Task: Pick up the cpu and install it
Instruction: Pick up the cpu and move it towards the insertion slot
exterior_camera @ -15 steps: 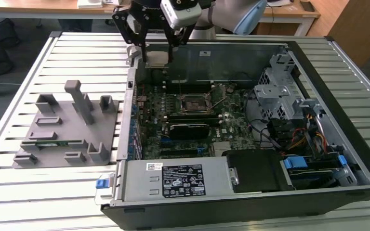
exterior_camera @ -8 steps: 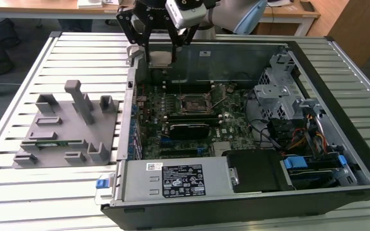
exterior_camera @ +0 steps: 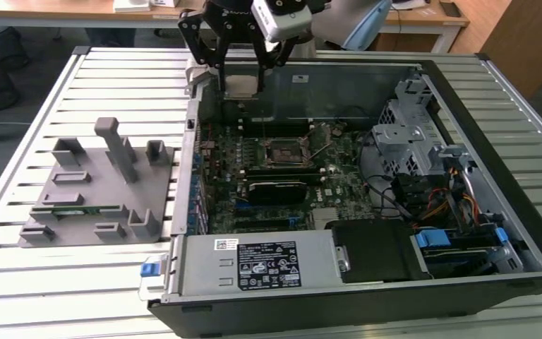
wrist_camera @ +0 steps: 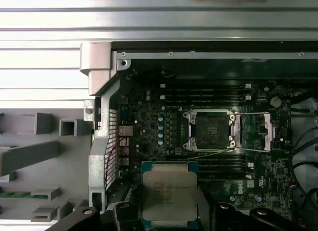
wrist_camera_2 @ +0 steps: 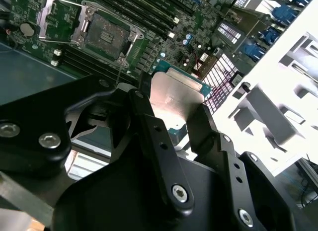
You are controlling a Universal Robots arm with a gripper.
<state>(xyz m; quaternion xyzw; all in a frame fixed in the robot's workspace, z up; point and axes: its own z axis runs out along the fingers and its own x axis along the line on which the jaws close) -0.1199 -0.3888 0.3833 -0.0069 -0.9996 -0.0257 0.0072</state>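
The case (exterior_camera: pixel 346 311) fills the exterior view's right half. The gripper (exterior_camera: pixel 240 74) hangs at upper centre, short of the open socket (exterior_camera: pixel 284 152) mid-frame, its fingers (wrist_camera_2: pixel 154 131) clamped on the cpu (wrist_camera: pixel 169 193). This looks like the carrying step; seating calls for square alignment over the socket.

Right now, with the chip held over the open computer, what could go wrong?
1. The hand grips the cpu by two opposite edges above the motherboard; a slip would likely drop it onto the board.
2. The socket lies open and the cpu is off to one side of it; a misaligned set-down could damage the contacts.
3. The thin lever runs beside the socket, between it and the cpu, and might snag the cpu or the hand.
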